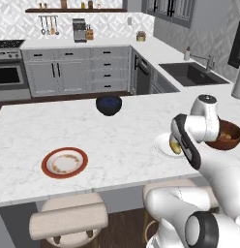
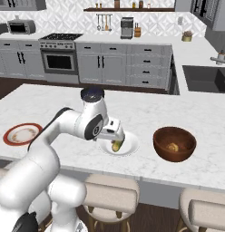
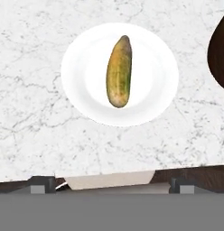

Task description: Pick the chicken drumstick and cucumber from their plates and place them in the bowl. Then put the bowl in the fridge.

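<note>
above the white plate [image 3: 82, 97] and cucumber [image 3: 119, 72], the hand [image 2: 115, 135] points down, fingers spread, holding nothing.

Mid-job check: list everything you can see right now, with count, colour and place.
cucumber: one, yellowish-green, lying on the white plate
white plate: one, on the island counter left of the bowl
bowl: one, reddish-brown, on the counter, with a tan piece inside
chicken drumstick: one, golden-tan, inside the bowl
red-rimmed plate: one, cream centre, at the counter's left, nothing on it
dark bowl: one, blue-black, at the far edge of the counter
stools: pale, under the counter's near edge
gripper: above the cucumber; jaw state unclear
</note>
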